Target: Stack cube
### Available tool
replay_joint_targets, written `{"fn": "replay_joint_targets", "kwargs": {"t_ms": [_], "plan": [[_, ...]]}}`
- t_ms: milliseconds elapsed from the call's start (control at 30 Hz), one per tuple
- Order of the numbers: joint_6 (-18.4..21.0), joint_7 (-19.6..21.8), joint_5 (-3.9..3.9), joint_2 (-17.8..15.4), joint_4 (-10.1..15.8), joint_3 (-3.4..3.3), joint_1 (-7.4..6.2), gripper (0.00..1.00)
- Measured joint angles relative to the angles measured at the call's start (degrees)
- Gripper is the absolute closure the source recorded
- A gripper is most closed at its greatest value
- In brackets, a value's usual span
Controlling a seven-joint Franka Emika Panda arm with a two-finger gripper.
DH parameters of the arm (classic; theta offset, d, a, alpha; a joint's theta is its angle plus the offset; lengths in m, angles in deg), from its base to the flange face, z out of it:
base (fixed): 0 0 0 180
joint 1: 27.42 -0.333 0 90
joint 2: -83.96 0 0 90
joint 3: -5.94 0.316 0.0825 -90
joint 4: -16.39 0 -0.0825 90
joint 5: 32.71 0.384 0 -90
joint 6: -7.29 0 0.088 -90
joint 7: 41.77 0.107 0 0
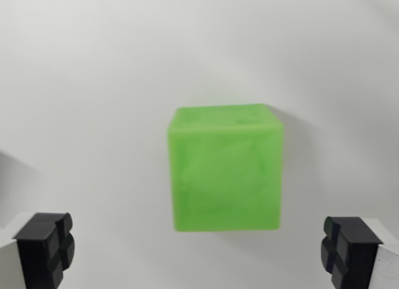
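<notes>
I note 1 blurred, translucent green cube point(225, 168); gripper point(198, 251) spread wide, black ridged pads point(45, 248) cropped at corners.

We see one green cube point(225, 167), translucent-looking plastic w/ faint embossed marks on its faces. It sits flat and upright on a plain white surface, approx. centre of the wrist view, slightly toward the wrist view's right. Front face and a narrow strip of top face visible. Edges slightly blurred; marks not legible.
</notes>
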Motion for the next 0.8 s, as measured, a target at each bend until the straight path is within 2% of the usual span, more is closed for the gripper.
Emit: {"fn": "replay_joint_targets", "kwargs": {"t_ms": [233, 567, 800], "plan": [[-0.99, -3.19, 0.0, 3.25, -2.45, 0.22, 1.38, 0.0], [-4.55, -3.27, 0.0, 8.18, -3.63, 0.42, 1.37, 0.0], [-5.78, -3.28, 0.0, 10.21, -4.47, 0.42, 1.37, 0.0]]}}
